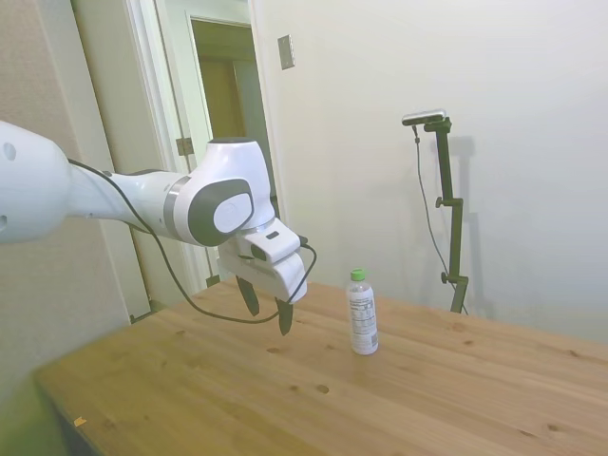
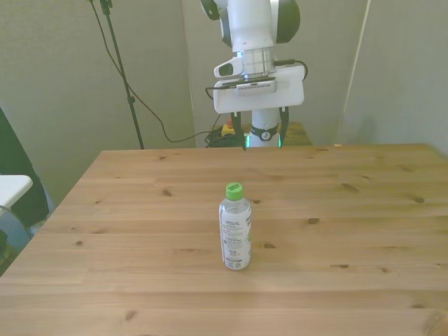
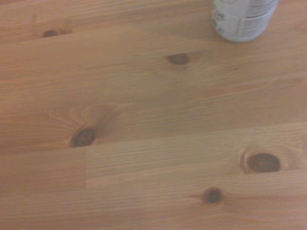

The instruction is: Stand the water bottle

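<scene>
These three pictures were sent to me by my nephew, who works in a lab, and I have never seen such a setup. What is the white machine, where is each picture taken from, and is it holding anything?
The white machine is a robot arm. At its end is a two-finger tool for grasping things. It hangs above the wooden table with its fingers apart and holds nothing.

One picture is taken from a camera off the side of the table. Another is taken from across the table, facing the arm. The third comes from a camera on the arm's wrist, looking down at the wood from close by.

On the table stands one water bottle, upright on its base, with a green cap and a white label. It stands apart from the tool. The wrist picture catches only the bottle's lower part.
</scene>
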Action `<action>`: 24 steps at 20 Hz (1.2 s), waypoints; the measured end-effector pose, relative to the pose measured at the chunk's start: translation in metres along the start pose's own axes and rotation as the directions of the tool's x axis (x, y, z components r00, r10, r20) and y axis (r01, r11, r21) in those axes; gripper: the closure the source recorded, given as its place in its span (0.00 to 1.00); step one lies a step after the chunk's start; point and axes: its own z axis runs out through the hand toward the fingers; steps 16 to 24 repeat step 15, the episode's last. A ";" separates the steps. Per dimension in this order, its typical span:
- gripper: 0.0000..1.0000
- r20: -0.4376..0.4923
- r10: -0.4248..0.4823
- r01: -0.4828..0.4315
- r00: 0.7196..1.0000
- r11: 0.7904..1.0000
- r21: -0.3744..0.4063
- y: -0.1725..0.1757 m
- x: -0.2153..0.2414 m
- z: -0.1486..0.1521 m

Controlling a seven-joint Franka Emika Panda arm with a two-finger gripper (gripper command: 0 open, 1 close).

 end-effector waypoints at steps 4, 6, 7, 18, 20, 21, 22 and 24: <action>0.00 0.057 -0.047 0.047 0.997 0.999 -0.002 -0.001 0.001 0.006; 0.00 0.045 -0.055 0.058 0.997 0.997 -0.060 -0.003 0.000 0.014; 0.00 0.037 -0.059 0.062 0.998 0.994 -0.090 -0.004 -0.001 0.017; 0.00 -0.005 -0.077 0.076 0.997 0.988 -0.135 -0.005 -0.006 0.005; 0.00 -0.005 -0.077 0.076 0.997 0.988 -0.135 -0.005 -0.006 0.005; 0.00 -0.005 -0.077 0.076 0.997 0.988 -0.135 -0.005 -0.006 0.005; 0.00 -0.005 -0.077 0.076 0.997 0.988 -0.135 -0.005 -0.006 0.005; 0.00 -0.005 -0.077 0.076 0.997 0.988 -0.135 -0.005 -0.006 0.005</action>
